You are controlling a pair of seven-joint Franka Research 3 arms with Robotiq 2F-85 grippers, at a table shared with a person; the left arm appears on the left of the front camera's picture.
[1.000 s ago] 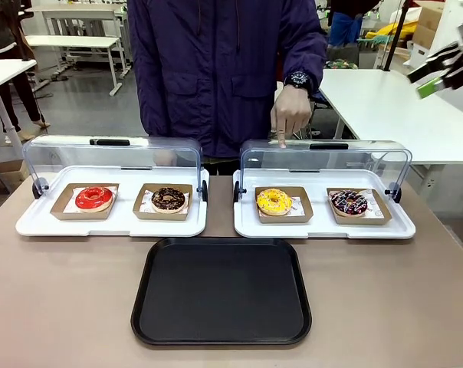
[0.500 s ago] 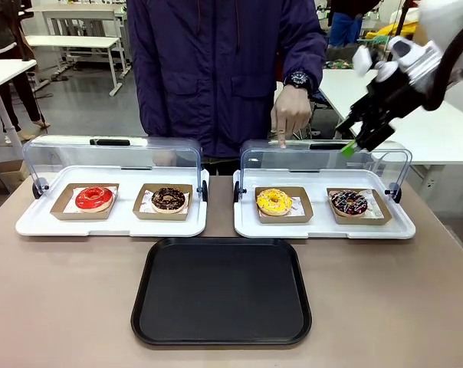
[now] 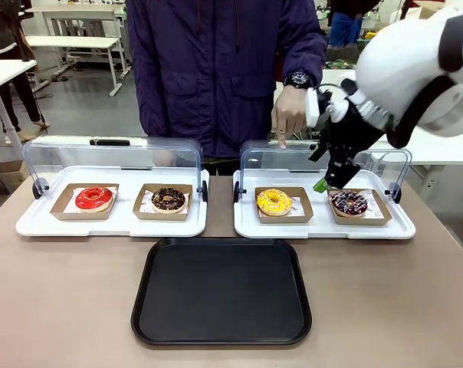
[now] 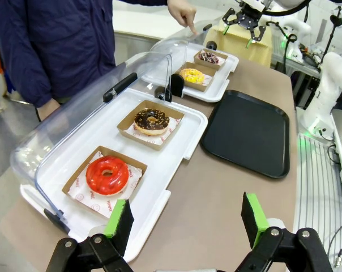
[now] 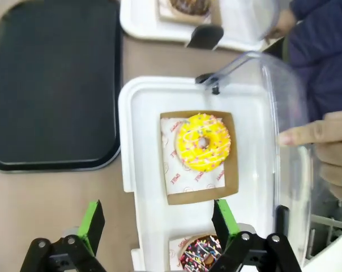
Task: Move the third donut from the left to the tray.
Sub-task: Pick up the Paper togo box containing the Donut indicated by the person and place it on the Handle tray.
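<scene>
The yellow-iced donut [image 3: 274,201] [image 4: 192,75] sits in its brown cardboard holder on the left half of the right white tray. In the right wrist view the yellow donut [image 5: 203,142] lies just ahead of my open right gripper [image 5: 158,224], slightly to the right. From the front, that right gripper [image 3: 331,182] hangs above the right white tray, between the yellow donut and the sprinkled chocolate one. The black tray [image 3: 221,291] [image 4: 247,133] [image 5: 52,79] lies bare at the table's front middle. My left gripper [image 4: 186,218] is open above the table's left end.
Two white trays [image 3: 32,222] [image 3: 400,228] have their clear lids raised. They hold a red donut [image 3: 93,198], a chocolate donut [image 3: 168,198] and a sprinkled chocolate donut [image 3: 349,202]. A person's hand [image 3: 289,115] points a finger down at the right lid's edge.
My right arm has swung in from the upper right, down and leftward, to hang over the right white tray. The donuts and the pointing hand have stayed put.
</scene>
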